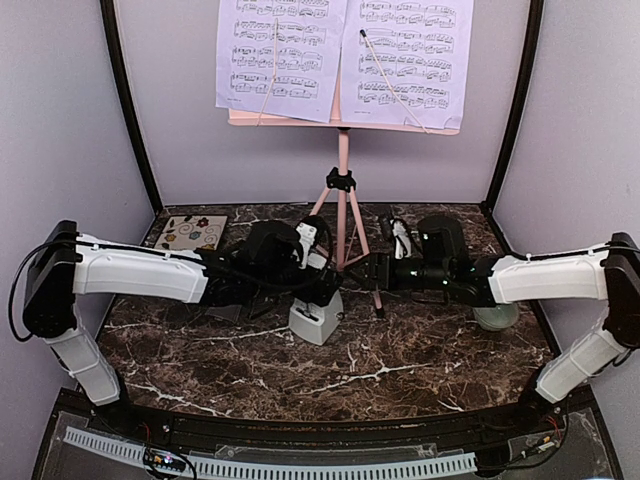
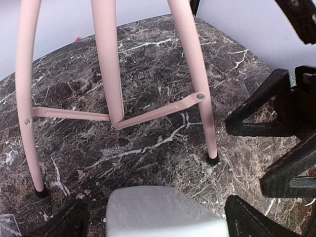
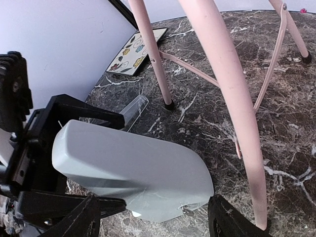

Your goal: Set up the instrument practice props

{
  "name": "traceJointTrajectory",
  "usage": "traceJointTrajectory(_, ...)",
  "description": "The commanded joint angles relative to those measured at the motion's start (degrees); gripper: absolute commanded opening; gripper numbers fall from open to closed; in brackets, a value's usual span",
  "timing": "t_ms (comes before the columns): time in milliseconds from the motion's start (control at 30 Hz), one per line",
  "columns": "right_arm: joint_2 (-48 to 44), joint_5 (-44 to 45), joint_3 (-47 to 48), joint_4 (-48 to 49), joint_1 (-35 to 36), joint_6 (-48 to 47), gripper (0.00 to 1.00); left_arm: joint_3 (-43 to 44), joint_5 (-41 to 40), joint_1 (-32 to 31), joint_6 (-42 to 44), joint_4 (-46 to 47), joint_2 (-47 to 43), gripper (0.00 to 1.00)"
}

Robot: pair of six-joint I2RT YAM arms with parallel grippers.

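The pink tripod music stand (image 1: pixel 343 180) stands at the back centre, and two sheet-music pages (image 1: pixel 280 50) rest on its desk. Its legs show in the left wrist view (image 2: pixel 108 64) and the right wrist view (image 3: pixel 227 79). The grey-white metronome (image 1: pixel 315 322) sits in front of the stand. My left gripper (image 1: pixel 322 285) is open around its narrow top (image 2: pixel 158 212). My right gripper (image 1: pixel 362 270) is open, and its fingers stand either side of the metronome's upper part without touching it. The right gripper's black fingers (image 2: pixel 256 113) show at the right of the left wrist view.
A floral coaster (image 1: pixel 192 233) lies at the back left and also shows in the right wrist view (image 3: pixel 133 52). A pale green bowl (image 1: pixel 497 317) sits under my right arm. A clear plastic piece (image 3: pixel 133 108) lies near the left stand leg. Walls close in both sides.
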Motion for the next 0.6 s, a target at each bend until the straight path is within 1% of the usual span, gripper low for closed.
traceJointTrajectory(0, 0.9, 0.3, 2.9, -2.1, 0.5, -2.5, 0.75, -2.1, 3.5, 0.9, -1.7, 3.1, -7.2, 0.99)
traceJointTrajectory(100, 1.6, 0.3, 4.0, -3.9, 1.0, -3.4, 0.74, -6.0, 5.2, 1.1, -1.8, 4.4, -12.5, 0.99)
traceJointTrajectory(200, 2.1, 0.9, 4.8, -5.7, 2.1, -4.1, 0.72, -11.5, 5.3, 2.7, -3.8, 3.8, -19.3, 0.99)
traceJointTrajectory(267, 2.5, 1.5, 4.6, -5.9, 3.0, -3.7, 0.7, -15.2, 5.6, 4.7, -5.1, 2.2, -23.1, 0.94)
traceJointTrajectory(333, 3.4, 2.1, 5.0, -6.2, 3.7, -3.3, 0.67, -18.0, 5.4, 6.2, -5.3, 0.3, -25.6, 0.86)
traceJointTrajectory(433, 4.8, 2.6, 6.4, -6.9, 4.3, -3.1, 0.65, -20.7, 6.5, 7.1, -4.0, -0.5, -26.8, 0.8)
traceJointTrajectory(567, 5.9, 3.0, 7.9, -6.9, 4.8, -3.0, 0.65, -21.0, 8.7, 7.2, -3.6, 1.2, -23.6, 0.75)
